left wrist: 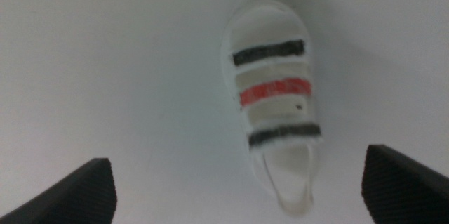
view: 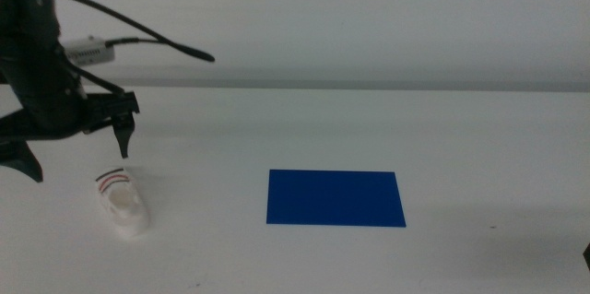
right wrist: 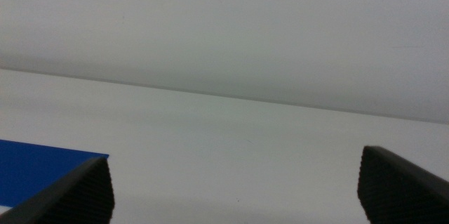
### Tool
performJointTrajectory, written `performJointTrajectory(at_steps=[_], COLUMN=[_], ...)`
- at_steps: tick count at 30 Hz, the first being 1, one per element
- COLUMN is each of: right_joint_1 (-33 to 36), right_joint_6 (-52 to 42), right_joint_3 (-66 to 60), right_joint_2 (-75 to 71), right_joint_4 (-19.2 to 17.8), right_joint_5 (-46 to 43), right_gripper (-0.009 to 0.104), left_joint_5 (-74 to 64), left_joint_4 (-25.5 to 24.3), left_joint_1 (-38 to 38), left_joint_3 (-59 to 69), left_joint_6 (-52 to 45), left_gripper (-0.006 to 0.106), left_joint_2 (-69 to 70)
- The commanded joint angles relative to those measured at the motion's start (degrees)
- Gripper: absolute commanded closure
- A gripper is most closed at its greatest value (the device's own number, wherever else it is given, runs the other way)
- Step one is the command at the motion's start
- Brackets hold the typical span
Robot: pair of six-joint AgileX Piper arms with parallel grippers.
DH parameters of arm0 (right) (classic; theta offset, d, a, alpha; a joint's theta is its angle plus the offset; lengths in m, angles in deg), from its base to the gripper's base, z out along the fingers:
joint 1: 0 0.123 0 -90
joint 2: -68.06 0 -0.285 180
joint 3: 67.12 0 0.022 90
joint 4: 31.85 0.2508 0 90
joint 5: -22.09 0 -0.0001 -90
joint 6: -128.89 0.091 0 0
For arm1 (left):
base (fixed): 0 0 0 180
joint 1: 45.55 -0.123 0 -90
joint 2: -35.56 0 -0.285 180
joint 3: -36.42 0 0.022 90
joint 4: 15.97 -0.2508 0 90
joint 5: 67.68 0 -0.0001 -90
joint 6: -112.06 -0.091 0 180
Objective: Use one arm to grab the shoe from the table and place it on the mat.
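The white shoe (view: 121, 203) with two dark straps and a red one lies on the white table (view: 277, 248) at the front left. My left gripper (view: 78, 153) hangs just above and behind it, open and empty. In the left wrist view the shoe (left wrist: 273, 101) lies on the table (left wrist: 105, 55) between the wide-open jaws of the left gripper (left wrist: 238, 175), nearer one jaw, not touched. The blue mat (view: 335, 197) lies flat at the table's middle, to the right of the shoe. My right gripper (right wrist: 235, 182) is open and empty, with a corner of the mat (right wrist: 35, 168) in its view.
A black cable (view: 138, 36) loops out from the left arm above the table. The table's far edge meets a pale wall (view: 369, 17). Bare white surface lies between shoe and mat.
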Motion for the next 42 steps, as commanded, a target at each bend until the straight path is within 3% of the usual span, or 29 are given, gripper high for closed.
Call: performJointTrajectory(at_steps=[1, 10, 20, 26, 37, 40, 41, 42], right_joint_1=[-0.02, -0.02, -0.02, -0.02, -0.02, -0.02, -0.02, -0.02], right_joint_6=[-0.01, -0.01, -0.01, -0.01, -0.01, -0.01, -0.01, -0.01], right_joint_3=[-2.44, -2.44, -2.44, -2.44, -2.44, -2.44, -2.44, -2.44], right_joint_2=[-2.16, -2.16, -2.16, -2.16, -2.16, -2.16, -2.16, -2.16], right_joint_4=[-0.2, -0.2, -0.2, -0.2, -0.2, -0.2, -0.2, -0.2], right_joint_5=[-0.39, -0.39, -0.39, -0.39, -0.39, -0.39, -0.39, -0.39], right_gripper=[0.002, 0.002, 0.002, 0.002, 0.002, 0.002, 0.002, 0.002], left_joint_5=[2.29, 10.32, 18.04, 18.13, 16.97, 16.49, 14.92, 13.35], left_joint_4=[0.08, 5.2, 5.45, 6.5, 6.77, 6.93, 6.93, 6.93], left_joint_1=[0.02, 0.02, 0.02, 0.02, 0.02, 0.02, 0.02, 0.02], left_joint_3=[0.0, 5.15, 9.78, 9.65, 9.65, 9.65, 9.56, 9.28], left_joint_6=[0.92, -0.42, -0.42, -0.58, -0.62, -0.41, 1.16, 1.62], left_gripper=[0.007, 0.007, 0.007, 0.018, 0.054, 0.074, 0.09, 0.099], left_joint_2=[-2.18, -3.95, -4.52, -6.66, -6.78, -6.78, -6.64, -6.08])
